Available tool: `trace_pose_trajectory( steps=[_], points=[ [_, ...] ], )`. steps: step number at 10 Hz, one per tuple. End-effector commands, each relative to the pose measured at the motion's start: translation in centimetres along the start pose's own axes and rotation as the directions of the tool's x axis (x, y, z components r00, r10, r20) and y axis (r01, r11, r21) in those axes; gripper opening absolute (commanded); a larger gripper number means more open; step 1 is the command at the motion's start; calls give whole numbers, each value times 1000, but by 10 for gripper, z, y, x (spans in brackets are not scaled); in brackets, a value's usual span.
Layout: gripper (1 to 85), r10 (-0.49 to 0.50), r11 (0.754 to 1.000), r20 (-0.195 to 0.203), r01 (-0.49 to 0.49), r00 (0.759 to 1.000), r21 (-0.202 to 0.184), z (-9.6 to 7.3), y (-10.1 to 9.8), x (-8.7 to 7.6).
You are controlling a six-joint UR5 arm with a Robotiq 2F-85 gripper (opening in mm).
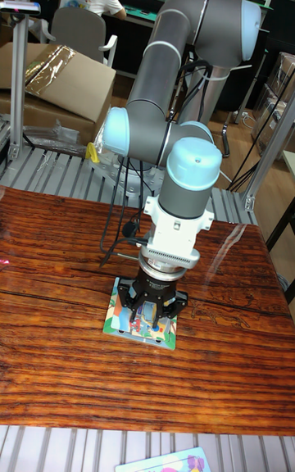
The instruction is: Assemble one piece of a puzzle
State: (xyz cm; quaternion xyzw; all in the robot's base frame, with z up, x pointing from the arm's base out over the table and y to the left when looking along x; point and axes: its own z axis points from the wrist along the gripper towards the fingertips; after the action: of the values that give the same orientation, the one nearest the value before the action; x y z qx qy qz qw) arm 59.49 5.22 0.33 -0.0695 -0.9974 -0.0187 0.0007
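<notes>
Robot gripper (150,313) lowered straight onto a puzzle board (141,326).
Vertical so a piece seats flat (fingers' spacing can't be made out).

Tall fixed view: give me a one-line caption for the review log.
UR5 arm's gripper lowered onto the colourful puzzle board on the wooden table; piece and jaw state hidden.
</notes>
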Motion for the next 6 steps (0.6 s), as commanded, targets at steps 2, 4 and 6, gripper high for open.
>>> trace_pose_trajectory(
  steps=[2,4,6],
  points=[
    [427,10,1000,4,-10,1000,-6,-1,1,-1],
    [430,14,1000,6,-14,1000,-8,-2,2,-2],
    [433,15,1000,8,-15,1000,-8,-3,2,-2]
  ],
)
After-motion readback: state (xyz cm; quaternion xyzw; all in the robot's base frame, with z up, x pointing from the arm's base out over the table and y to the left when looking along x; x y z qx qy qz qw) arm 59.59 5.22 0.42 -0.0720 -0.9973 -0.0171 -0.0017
